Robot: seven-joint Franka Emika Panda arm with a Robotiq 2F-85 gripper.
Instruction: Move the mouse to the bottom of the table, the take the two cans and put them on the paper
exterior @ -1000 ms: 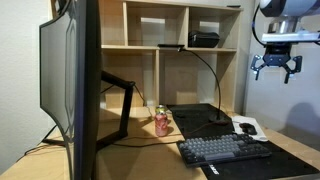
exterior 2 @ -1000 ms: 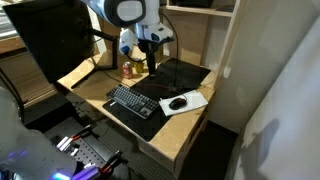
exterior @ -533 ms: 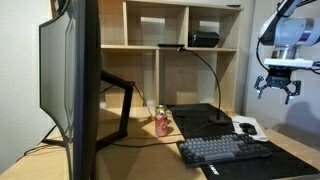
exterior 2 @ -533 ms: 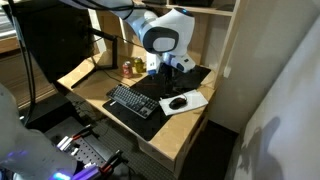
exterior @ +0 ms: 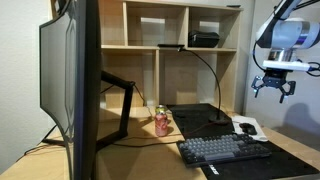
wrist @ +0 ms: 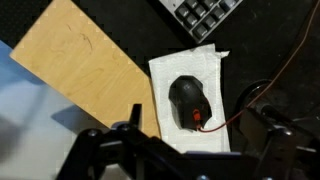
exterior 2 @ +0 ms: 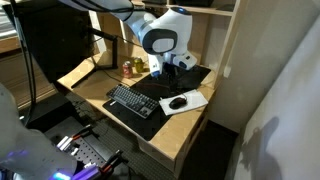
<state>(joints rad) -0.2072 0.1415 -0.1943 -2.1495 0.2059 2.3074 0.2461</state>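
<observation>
The dark mouse (wrist: pixel 190 100) lies on the white paper (wrist: pixel 168 75) near the table's (wrist: pixel 75 55) edge, its thin cable running off to the right. Both exterior views show the mouse (exterior: pixel 245 127) (exterior 2: pixel 178 101) on the paper (exterior: pixel 254 124) (exterior 2: pixel 193 99) beside the keyboard. My gripper (exterior: pixel 274 86) (wrist: pixel 200 114) hangs open high above the mouse, with nothing between its fingers. A red-pink can (exterior: pixel 163 123) stands at the back of the desk, a yellow-green can (exterior: pixel 153 111) just behind it. The two cans (exterior 2: pixel 128 68) are far from the paper.
A black keyboard (exterior: pixel 225 150) (exterior 2: pixel 130 102) lies on the black mat (exterior: pixel 198 115). A large monitor (exterior: pixel 70 90) fills the near side. A gooseneck lamp base (exterior: pixel 219 122) and the wooden shelf unit (exterior: pixel 180 55) stand behind.
The arm has swung across from over the mat towards the paper and the gripper has come down a little; in the last half second it was still moving. The jaws stayed open.
</observation>
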